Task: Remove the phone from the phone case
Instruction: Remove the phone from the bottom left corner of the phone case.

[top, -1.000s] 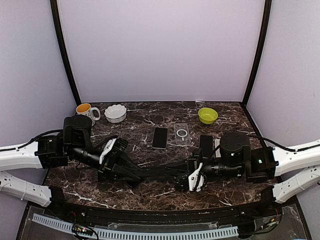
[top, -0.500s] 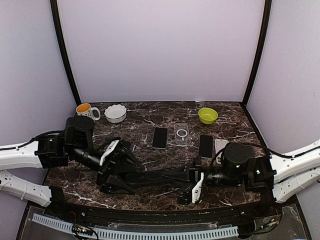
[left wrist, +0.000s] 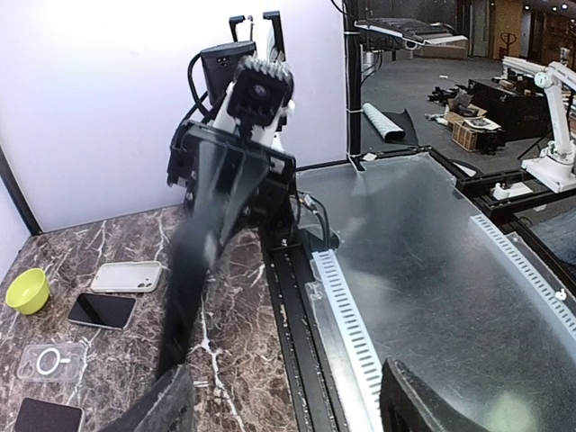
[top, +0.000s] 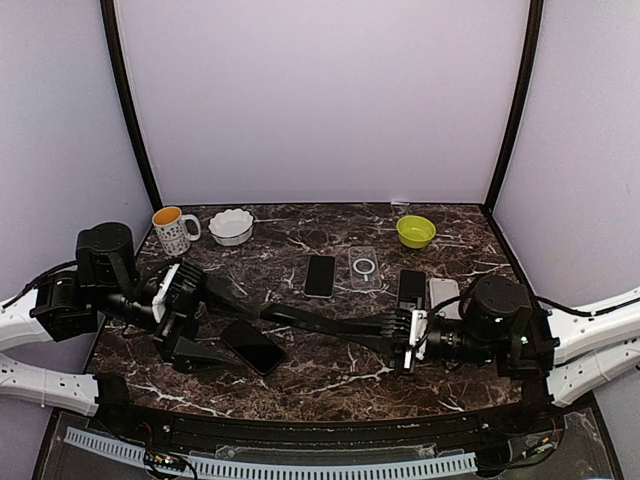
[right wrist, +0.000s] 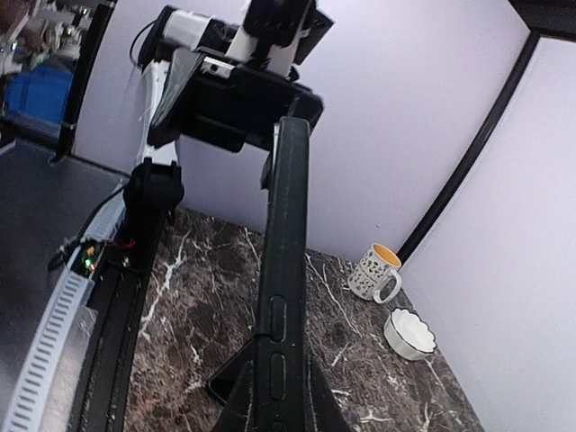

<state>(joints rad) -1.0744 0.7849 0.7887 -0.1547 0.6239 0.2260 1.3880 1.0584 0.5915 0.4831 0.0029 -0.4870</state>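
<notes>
Looks done, you've got the phone point(top: 253, 347) lying out on the table point(top: 330, 378), R gripper point(top: 405, 328) pinching the empty case point(top: 330, 322), L gripper point(top: 225, 322) spread

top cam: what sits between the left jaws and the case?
The phone, flat on the table just off the open left gripper, beside the free end of the case. The top view shows it.
</notes>
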